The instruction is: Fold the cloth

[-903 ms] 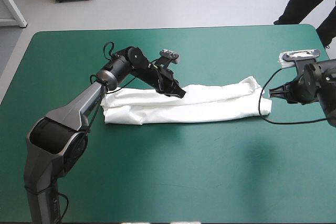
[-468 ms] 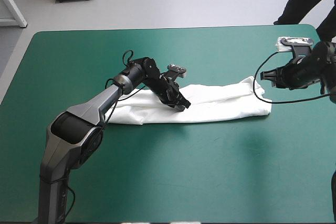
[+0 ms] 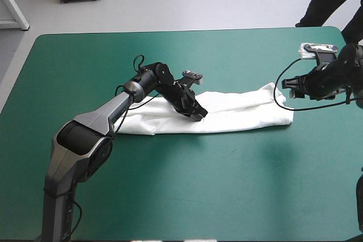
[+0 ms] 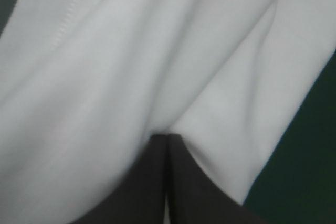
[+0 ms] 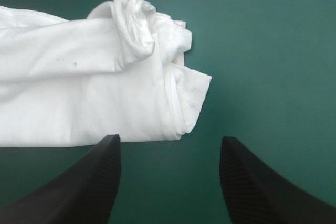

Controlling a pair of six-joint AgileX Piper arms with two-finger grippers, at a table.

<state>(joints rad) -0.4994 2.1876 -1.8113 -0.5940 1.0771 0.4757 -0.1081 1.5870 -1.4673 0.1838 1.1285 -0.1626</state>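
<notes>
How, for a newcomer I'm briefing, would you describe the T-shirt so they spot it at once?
On the teal-green table, look just beyond the middle. The T-shirt lies there as a long folded strip, left hand shut on it, right hand open at its end. It alone is white.

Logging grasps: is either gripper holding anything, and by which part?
The left gripper pinches the T-shirt about mid-length, by the crease midway across its width; the right gripper is open, empty.

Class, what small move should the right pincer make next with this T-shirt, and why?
Probably ease the right pincer onto the T-shirt at its end and shut it: its fingers stand open, that end just ahead; the left pincer sits shut at the middle.
</notes>
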